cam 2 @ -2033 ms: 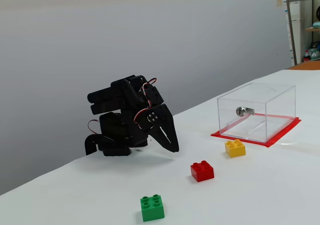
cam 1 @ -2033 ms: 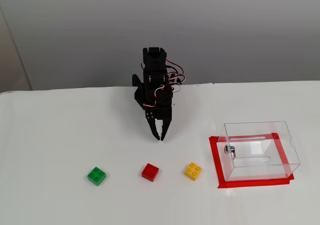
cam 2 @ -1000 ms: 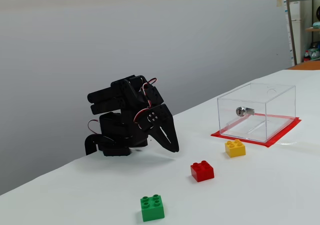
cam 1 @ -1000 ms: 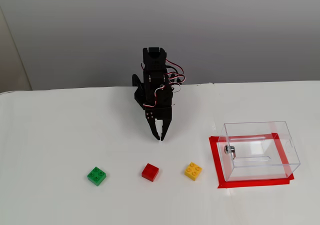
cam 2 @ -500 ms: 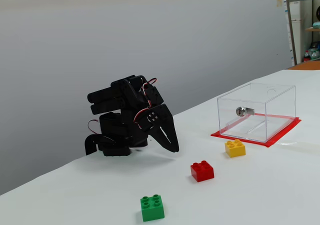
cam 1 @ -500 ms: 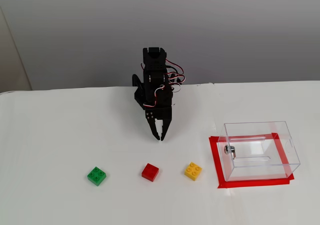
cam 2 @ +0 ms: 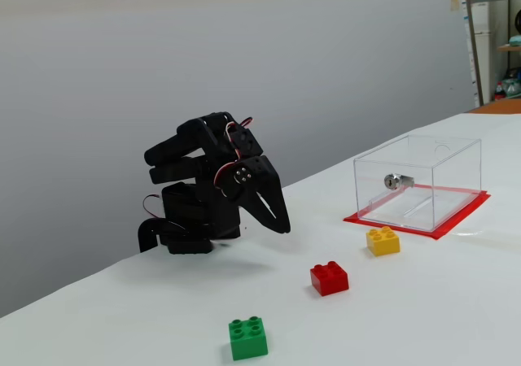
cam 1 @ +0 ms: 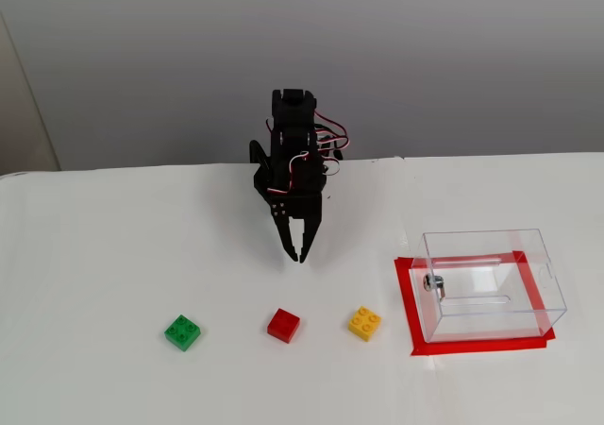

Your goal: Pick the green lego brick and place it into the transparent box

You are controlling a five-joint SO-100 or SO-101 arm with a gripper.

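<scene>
The green lego brick (cam 1: 182, 331) (cam 2: 248, 338) lies on the white table, at the left end of a row of three bricks. The transparent box (cam 1: 491, 281) (cam 2: 419, 179) stands on a red tape patch at the right, with nothing inside but its small metal fitting. My black gripper (cam 1: 297, 254) (cam 2: 282, 226) hangs shut and empty just above the table near the arm's base, well behind the bricks and closer to the red one than to the green one.
A red brick (cam 1: 283, 325) (cam 2: 329, 277) lies in the middle of the row and a yellow brick (cam 1: 364, 323) (cam 2: 383, 240) next to the box. The arm's base (cam 2: 183, 228) stands at the table's back edge before a grey wall.
The arm has begun to lift: the gripper rose slightly off the table and its wrist tilted up. The bricks and the box have not moved.
</scene>
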